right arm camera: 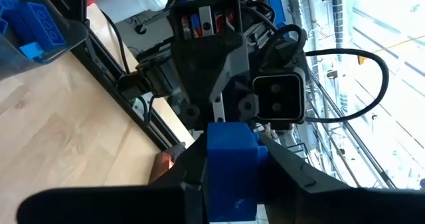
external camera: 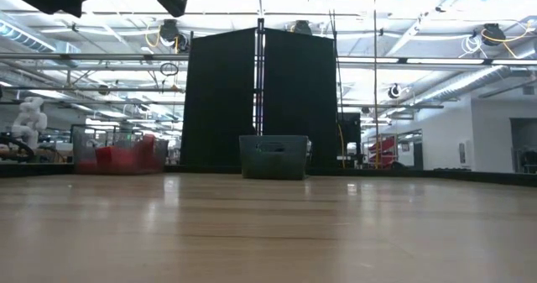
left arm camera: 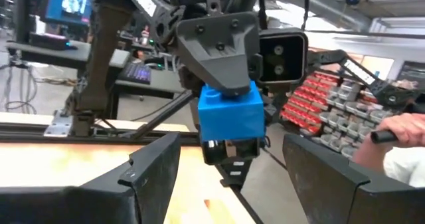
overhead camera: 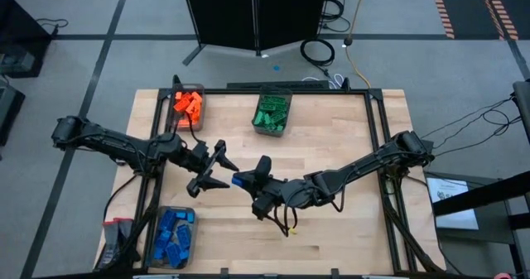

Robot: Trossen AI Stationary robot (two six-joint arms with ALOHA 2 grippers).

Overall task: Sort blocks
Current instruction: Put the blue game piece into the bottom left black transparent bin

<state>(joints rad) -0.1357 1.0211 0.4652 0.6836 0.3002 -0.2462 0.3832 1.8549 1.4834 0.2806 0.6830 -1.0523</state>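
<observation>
Facing mid-table: right tool gripping blue block, left tool spread.

No text, label, brand, number or sign can be read in any of the views. A screen glows in the room behind in the left wrist view, but what it shows is too blurred to read. The red boxes on the shelves there also carry marks too small to make out.

Block between left hand and right hand.
</observation>
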